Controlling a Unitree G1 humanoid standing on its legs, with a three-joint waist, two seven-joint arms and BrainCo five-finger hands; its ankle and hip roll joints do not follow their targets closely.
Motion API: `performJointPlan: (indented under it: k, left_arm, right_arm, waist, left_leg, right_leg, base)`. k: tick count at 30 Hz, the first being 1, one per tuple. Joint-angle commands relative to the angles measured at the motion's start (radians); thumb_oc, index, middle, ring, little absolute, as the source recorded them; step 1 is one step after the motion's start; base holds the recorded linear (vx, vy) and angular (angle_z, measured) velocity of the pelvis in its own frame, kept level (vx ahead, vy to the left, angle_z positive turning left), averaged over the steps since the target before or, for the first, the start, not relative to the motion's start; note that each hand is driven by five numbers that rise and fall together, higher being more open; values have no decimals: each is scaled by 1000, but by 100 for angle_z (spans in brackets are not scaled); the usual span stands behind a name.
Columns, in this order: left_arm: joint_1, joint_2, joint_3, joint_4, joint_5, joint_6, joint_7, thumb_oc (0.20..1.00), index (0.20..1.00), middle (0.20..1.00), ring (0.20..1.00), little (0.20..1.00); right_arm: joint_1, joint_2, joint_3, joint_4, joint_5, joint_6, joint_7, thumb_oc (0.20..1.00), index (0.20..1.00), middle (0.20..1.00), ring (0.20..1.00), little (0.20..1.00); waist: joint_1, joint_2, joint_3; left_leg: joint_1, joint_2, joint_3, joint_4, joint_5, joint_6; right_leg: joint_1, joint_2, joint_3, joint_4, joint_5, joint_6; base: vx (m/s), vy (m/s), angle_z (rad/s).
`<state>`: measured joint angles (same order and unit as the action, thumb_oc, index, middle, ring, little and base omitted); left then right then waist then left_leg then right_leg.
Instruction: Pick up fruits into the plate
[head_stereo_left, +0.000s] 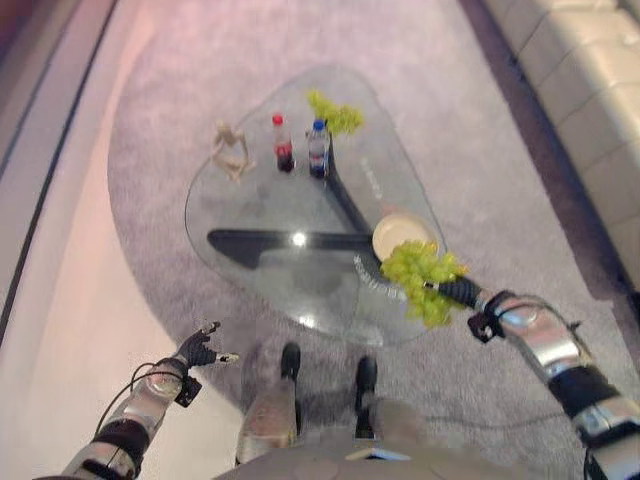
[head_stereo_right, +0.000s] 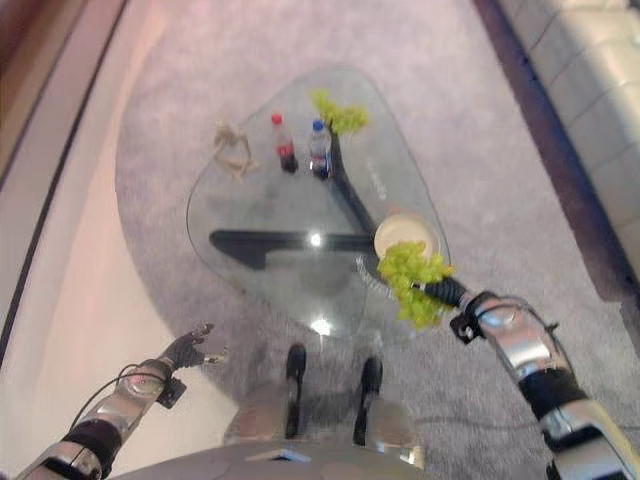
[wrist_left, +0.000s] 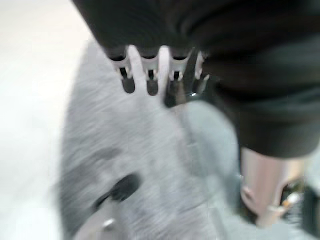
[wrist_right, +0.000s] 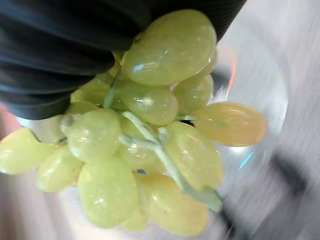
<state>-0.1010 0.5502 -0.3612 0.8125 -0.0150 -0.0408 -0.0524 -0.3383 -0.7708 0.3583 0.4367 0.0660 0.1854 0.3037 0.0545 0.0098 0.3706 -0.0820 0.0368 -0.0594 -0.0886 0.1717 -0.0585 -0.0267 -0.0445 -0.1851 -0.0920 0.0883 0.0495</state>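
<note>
A bunch of green grapes (head_stereo_left: 420, 275) hangs from my right hand (head_stereo_left: 458, 291) at the near right rim of the glass table (head_stereo_left: 250, 205), just in front of the cream plate (head_stereo_left: 393, 236). Up close the grapes (wrist_right: 145, 150) hang right against the hand's dark cover (wrist_right: 55, 45), stem showing, with the glass below them. A second green bunch (head_stereo_left: 335, 115) lies at the table's far edge. My left hand (head_stereo_left: 196, 350) hangs low at the left over the rug, apart from the table, its fingers (wrist_left: 147, 75) straight and holding nothing.
Two bottles, one red-capped (head_stereo_left: 283, 145) and one blue-capped (head_stereo_left: 318, 150), stand at the far middle of the table, with a beige knobbly object (head_stereo_left: 232, 152) to their left. A pale sofa (head_stereo_left: 590, 80) runs along the right. A grey rug (head_stereo_left: 150, 170) lies under the table.
</note>
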Motion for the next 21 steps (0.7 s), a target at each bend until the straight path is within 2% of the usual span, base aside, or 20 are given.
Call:
performJointPlan:
  k: [1, 5, 8, 16, 21]
  left_arm:
    - [-88, -4, -48, 77, -57, -41, 30, 1000, 1000, 1000, 1000, 1000]
    - [-123, -9, -97, 98, -77, -75, 46, 1000, 1000, 1000, 1000, 1000]
    - [-151, -13, -118, 89, -99, -76, 54, 1000, 1000, 1000, 1000, 1000]
    - [-165, -15, -162, 47, -137, -77, 79, 1000, 1000, 1000, 1000, 1000]
    - [-161, -24, -169, 12, -156, -79, 98, 1000, 1000, 1000, 1000, 1000]
  right_arm:
    - [-224, -123, 59, 44, -177, -39, -104, 200, 200, 200, 200, 200]
    - [-388, -171, 107, 169, -226, -37, -180, 200, 200, 200, 200, 200]
    - [-483, -184, 136, 226, -242, -26, -230, 200, 200, 200, 200, 200]
    - [-658, -197, 178, 322, -279, 32, -353, 200, 200, 200, 200, 200]
    - [-745, -196, 217, 359, -289, 63, -364, 200, 200, 200, 200, 200]
  waist:
    - [26, -9, 74]
    - [41, 16, 121]
    - [45, 36, 147]
    - [51, 78, 149]
    - [55, 102, 149]
  left_leg:
    - [22, -8, 15, 117, -214, 8]
    - [-27, -19, -29, 119, -197, 4]
    - [-68, -27, -54, 127, -185, 3]
    - [-206, -42, -76, 152, -162, 2]
    - [-264, -46, -68, 175, -157, -2]
  right_leg:
    - [-39, -20, 19, 161, -131, 27]
    - [-90, -10, 5, 190, -141, 12]
    - [-135, -8, -11, 218, -149, 2]
    - [-293, -10, -26, 291, -166, -10]
    - [-359, -18, -21, 323, -173, -12]
  base:
    - [-144, -79, 10]
    - [-125, -47, 15]
    - [-92, -15, 11]
    - [-43, 11, 5]
    - [-28, 52, -1]
